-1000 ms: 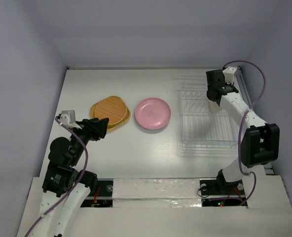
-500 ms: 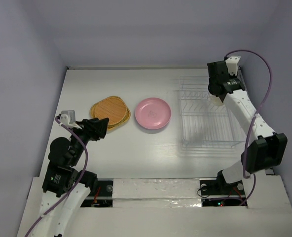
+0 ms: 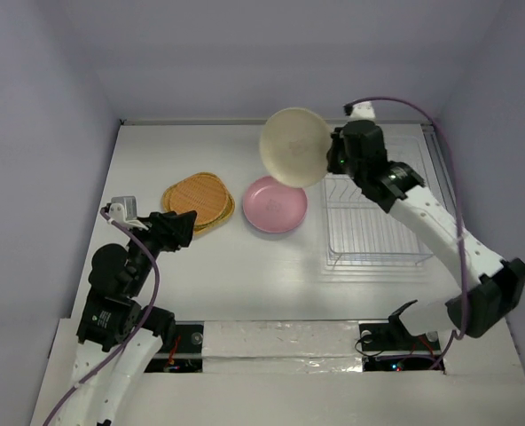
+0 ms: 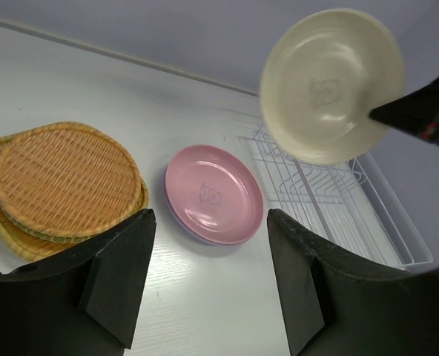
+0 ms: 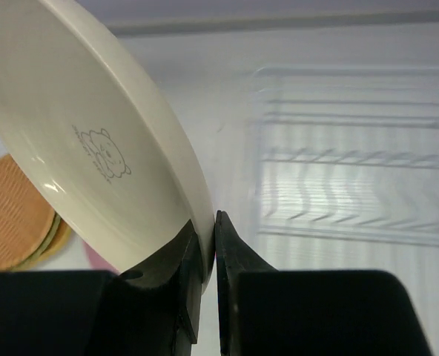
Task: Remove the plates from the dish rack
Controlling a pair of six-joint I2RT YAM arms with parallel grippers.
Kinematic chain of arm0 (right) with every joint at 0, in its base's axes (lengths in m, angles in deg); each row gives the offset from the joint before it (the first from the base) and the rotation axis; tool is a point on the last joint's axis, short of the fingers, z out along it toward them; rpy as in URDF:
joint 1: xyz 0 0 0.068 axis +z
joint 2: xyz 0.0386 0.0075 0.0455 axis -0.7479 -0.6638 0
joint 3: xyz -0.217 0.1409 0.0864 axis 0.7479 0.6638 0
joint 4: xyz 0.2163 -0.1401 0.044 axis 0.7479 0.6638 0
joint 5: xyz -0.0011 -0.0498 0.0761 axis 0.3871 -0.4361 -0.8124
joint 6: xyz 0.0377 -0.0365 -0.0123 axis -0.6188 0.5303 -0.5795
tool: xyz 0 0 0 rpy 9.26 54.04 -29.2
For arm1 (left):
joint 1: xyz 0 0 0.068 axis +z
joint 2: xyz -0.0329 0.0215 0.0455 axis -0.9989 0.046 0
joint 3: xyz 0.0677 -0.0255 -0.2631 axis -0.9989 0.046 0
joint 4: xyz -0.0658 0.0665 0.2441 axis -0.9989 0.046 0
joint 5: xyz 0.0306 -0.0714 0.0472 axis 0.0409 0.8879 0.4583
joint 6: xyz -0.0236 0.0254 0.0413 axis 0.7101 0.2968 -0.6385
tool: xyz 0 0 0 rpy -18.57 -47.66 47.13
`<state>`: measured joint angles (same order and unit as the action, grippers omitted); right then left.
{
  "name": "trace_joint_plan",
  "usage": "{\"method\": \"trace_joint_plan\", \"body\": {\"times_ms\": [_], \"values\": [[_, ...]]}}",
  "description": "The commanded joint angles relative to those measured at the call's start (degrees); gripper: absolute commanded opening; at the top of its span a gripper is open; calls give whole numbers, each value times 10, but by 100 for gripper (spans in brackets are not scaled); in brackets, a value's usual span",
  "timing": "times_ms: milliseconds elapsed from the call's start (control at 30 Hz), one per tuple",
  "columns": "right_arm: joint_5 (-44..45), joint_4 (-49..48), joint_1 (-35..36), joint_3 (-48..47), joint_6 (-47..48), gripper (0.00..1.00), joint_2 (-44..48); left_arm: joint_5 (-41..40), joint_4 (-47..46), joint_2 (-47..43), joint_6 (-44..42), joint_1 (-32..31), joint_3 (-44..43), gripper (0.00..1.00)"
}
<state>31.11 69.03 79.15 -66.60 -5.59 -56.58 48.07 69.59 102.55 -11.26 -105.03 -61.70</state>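
Note:
My right gripper (image 3: 332,156) (image 5: 208,220) is shut on the rim of a round cream plate (image 3: 293,146) (image 5: 93,141) (image 4: 329,83). The plate hangs tilted in the air, left of the dish rack (image 3: 373,222) (image 5: 353,156) (image 4: 331,204) and above the far edge of the pink plate (image 3: 275,204) (image 4: 213,191). The pink plate lies flat on the white table. Two orange woven plates (image 3: 199,201) (image 4: 64,178) lie stacked to its left. My left gripper (image 3: 181,227) (image 4: 210,219) is open and holds nothing, near the orange stack. I see no plate in the rack's slots.
The white table (image 3: 245,266) is walled in by pale lavender panels at the back and both sides. The rack stands close to the right wall. The right arm's purple cable (image 3: 395,105) loops above the rack.
My right arm has swung left from the rack's far end and now carries the cream plate in the air, over towards the pink plate. The left arm has stayed put.

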Motion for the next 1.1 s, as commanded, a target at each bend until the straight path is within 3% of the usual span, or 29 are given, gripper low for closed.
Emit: {"method": "trace_joint_plan", "body": {"times_ms": [0,67,100,233,433,633,867,1067], "values": [[-161,-100,16,34,-44,0,-70,-10,-22,12,3,-4,1,59],[-183,-124,21,46,-50,0,-92,-13,-20,14,3,-4,1,63],[-203,-131,21,49,-54,0,-103,-14,-21,16,4,-4,1,72],[-217,-154,21,68,-64,0,-147,-14,-20,22,5,-4,1,87],[-223,-168,21,87,-70,0,-192,-13,-20,32,5,-4,1,91],[-192,-160,21,104,-73,11,-205,-13,-20,34,5,2,1,91],[-178,-150,21,120,-68,26,-199,-10,-21,37,4,7,1,92],[-172,-143,21,130,-65,67,-171,-6,-22,40,4,7,1,93]]}}
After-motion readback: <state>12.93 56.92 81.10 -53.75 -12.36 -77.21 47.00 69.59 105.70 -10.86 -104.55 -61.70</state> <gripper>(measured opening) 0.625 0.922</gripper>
